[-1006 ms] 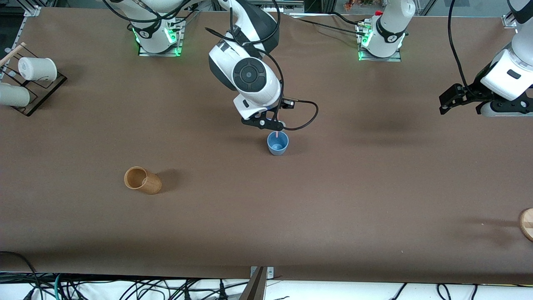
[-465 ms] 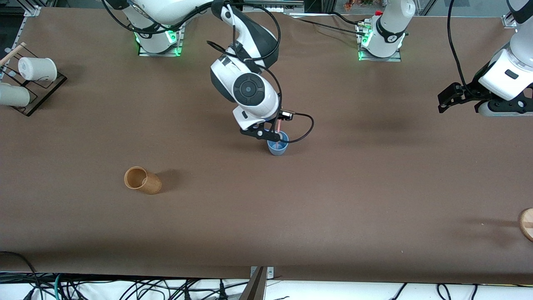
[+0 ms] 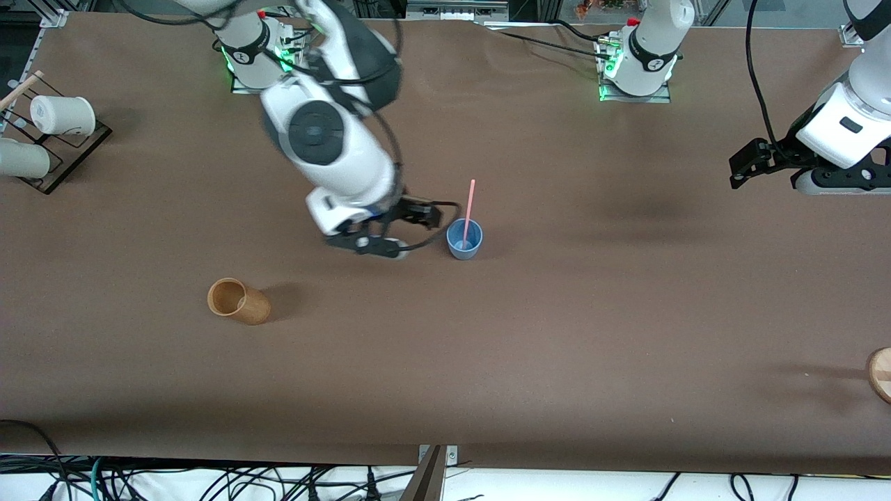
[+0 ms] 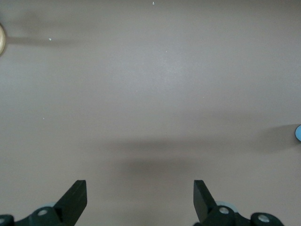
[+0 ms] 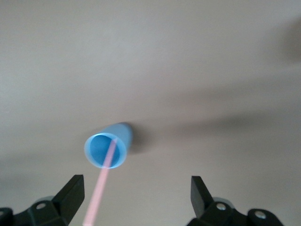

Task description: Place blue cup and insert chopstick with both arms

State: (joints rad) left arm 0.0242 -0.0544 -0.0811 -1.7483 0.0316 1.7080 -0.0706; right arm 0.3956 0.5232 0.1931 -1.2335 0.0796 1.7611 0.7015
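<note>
The blue cup (image 3: 464, 240) stands upright near the middle of the table. The pink chopstick (image 3: 470, 206) stands in it, leaning on the rim, with most of its length sticking out. My right gripper (image 3: 371, 245) is open and empty, just beside the cup toward the right arm's end of the table. Its wrist view shows the cup (image 5: 106, 150) and chopstick (image 5: 100, 190) between and ahead of the spread jaws of the right gripper (image 5: 136, 190). My left gripper (image 3: 743, 169) waits open and empty over the left arm's end of the table; its wrist view (image 4: 140, 194) shows bare tabletop.
A tan wooden cup (image 3: 238, 300) stands upright, nearer the front camera and toward the right arm's end. A rack with white cups (image 3: 52, 129) stands at that end's edge. A round wooden piece (image 3: 881, 374) sits at the left arm's end.
My right gripper has let go of the chopstick, which now stands in the blue cup, and has swung away toward the right arm's end. The left arm barely moved.
</note>
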